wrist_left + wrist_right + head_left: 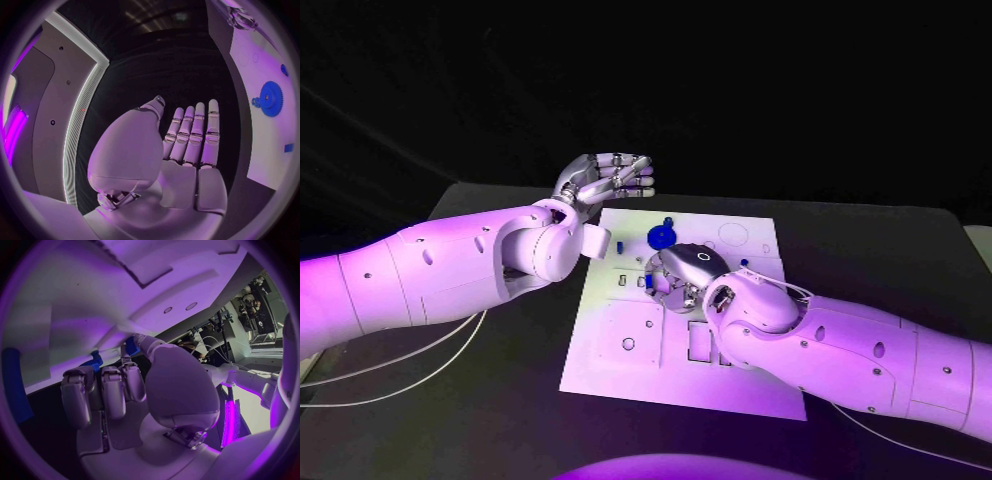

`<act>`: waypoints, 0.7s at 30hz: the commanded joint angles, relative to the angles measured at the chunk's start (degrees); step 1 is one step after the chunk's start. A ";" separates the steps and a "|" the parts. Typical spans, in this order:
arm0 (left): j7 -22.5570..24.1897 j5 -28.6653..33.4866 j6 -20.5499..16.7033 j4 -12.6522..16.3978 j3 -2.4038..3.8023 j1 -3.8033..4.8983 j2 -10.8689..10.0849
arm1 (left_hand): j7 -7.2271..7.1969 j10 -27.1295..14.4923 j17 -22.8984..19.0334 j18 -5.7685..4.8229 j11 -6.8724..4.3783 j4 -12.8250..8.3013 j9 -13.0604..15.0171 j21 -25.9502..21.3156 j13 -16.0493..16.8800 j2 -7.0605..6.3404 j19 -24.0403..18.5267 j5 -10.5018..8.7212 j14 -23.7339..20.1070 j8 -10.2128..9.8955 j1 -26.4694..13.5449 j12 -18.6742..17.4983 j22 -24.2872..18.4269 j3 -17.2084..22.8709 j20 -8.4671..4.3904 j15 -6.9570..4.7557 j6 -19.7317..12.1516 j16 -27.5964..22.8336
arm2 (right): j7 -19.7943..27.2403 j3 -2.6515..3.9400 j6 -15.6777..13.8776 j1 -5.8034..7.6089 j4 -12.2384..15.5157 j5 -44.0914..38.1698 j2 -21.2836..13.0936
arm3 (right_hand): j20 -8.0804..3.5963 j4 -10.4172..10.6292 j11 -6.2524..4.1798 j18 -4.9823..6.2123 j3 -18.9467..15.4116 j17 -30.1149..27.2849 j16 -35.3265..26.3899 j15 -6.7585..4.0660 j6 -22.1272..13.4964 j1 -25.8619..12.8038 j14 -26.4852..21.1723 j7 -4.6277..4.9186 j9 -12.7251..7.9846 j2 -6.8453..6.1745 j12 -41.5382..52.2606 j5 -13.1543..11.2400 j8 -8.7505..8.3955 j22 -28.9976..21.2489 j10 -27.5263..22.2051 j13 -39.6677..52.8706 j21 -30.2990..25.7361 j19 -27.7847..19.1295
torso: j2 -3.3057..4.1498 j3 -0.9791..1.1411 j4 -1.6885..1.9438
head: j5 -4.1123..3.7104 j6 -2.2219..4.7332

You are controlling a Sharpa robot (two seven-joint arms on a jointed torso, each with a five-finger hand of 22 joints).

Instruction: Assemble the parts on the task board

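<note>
The white task board lies in the middle of the black table. A blue gear sits near its far edge, with a small blue part just beyond it. My left hand hovers above the board's far left corner, its fingers straight and side by side, holding nothing. My right hand is above the board's middle with its fingers curled. In the right wrist view a small blue part shows by its thumb and fingertips.
Another blue piece lies at the board's left edge and a tiny one lies right of my right hand. The board has several cut-outs near its front. White cables trail over the table on the left.
</note>
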 commanded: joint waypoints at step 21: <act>-1.42 -1.55 2.02 -0.65 0.04 0.04 -0.34 | 1.09 1.04 0.72 0.93 -0.40 -0.03 0.06 0.52 0.02 -0.20 1.82 0.12 2.12 -0.13 -0.40 0.06 0.35 0.55 -0.48 -0.65 1.11 0.13 | 3.01 0.80 -9.01 0.00 7.77 0.04 -5.98 | 2.79 8.45 2.60 -0.40 -16.73 15.07 0.32 2.60 -7.50 5.29 5.97 2.75 -4.03 -0.78 -3.48 -4.01 -5.53 15.08 -4.60 2.89 0.26 5.89 | -0.14 -0.05 -0.10 | 0.04 0.36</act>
